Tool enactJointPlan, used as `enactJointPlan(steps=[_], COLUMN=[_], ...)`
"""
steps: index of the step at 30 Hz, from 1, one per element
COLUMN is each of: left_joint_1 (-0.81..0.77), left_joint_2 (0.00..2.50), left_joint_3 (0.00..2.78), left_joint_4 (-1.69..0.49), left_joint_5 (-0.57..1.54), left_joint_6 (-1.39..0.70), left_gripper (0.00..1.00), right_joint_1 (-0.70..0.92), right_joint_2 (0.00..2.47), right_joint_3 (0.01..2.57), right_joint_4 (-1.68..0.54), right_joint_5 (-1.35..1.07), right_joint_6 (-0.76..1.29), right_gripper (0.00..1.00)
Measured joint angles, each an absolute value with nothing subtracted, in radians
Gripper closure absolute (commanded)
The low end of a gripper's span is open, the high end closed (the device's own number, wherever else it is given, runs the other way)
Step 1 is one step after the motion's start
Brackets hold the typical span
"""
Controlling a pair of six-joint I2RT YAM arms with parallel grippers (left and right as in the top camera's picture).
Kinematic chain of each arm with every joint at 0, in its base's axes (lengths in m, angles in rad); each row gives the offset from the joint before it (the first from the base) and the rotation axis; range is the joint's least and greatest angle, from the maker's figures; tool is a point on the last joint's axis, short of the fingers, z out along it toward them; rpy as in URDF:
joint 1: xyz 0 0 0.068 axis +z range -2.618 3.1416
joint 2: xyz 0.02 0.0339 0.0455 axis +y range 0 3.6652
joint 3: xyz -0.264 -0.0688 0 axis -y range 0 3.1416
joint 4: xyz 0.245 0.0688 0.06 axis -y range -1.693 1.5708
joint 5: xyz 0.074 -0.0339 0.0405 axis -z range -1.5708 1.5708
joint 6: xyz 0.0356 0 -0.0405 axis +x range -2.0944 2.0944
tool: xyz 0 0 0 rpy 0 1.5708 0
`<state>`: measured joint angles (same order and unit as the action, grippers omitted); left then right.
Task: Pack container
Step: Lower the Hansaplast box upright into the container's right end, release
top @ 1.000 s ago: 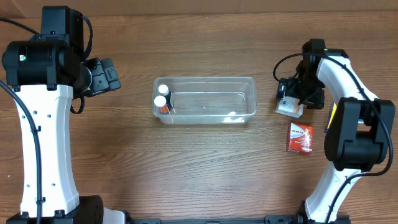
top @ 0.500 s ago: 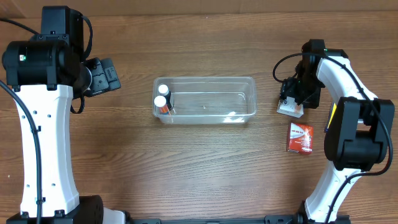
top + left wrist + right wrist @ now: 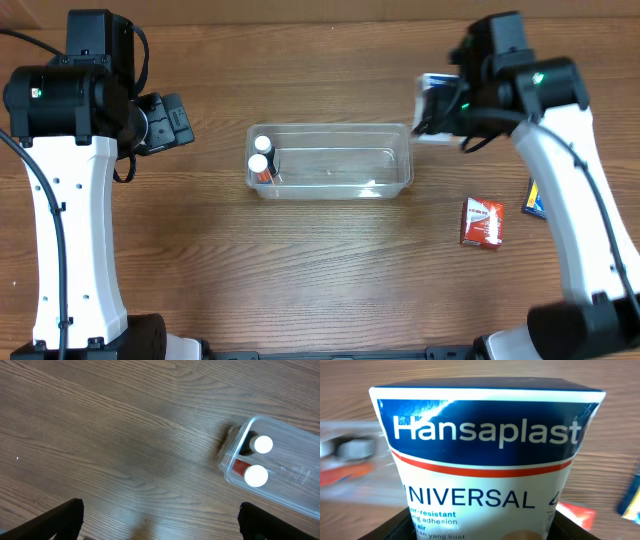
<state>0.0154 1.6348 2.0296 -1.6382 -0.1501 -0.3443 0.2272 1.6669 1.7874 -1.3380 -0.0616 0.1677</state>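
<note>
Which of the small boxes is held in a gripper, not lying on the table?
The blue and white Hansaplast box, gripped by the right gripper; the red box lies flat on the table.

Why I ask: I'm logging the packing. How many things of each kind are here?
Container: 1
White-capped bottles: 2
Boxes, Hansaplast box and red box: 2
Blue item at the right edge, kind unclear: 1
Total: 6
</note>
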Motion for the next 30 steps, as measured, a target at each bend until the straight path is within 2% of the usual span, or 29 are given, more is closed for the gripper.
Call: enactJointPlan(steps=[3, 7, 15, 30], left_joint_1=[0.015, 0.015, 0.015, 0.015], left_joint_2=[1.635, 1.635, 1.635, 1.635], left_joint_3=[2.03, 2.03, 2.03, 2.03], left_joint_4=[-1.638, -1.64, -1.646, -1.647], left_joint_5=[-0.15, -0.15, -0.15, -0.15], left_joint_6=[-0.344, -0.344, -0.344, -0.344], left_gripper=[0.0, 0.0, 0.0, 0.0], right_joint_1=[0.345, 0.416, 0.424, 0.424], right_joint_2=[1.662, 1.724, 1.815, 1.842], right_joint_3=[1.782, 1.682, 1.483, 1.501], right_joint_4=[-1.332, -1.265, -1.058, -1.039], right_joint_5=[-0.062, -0.052, -0.044, -0.009], right_joint_6=[0.233, 0.287, 0.301, 0.283], right_gripper=[0.32, 0.3, 0.28, 0.27])
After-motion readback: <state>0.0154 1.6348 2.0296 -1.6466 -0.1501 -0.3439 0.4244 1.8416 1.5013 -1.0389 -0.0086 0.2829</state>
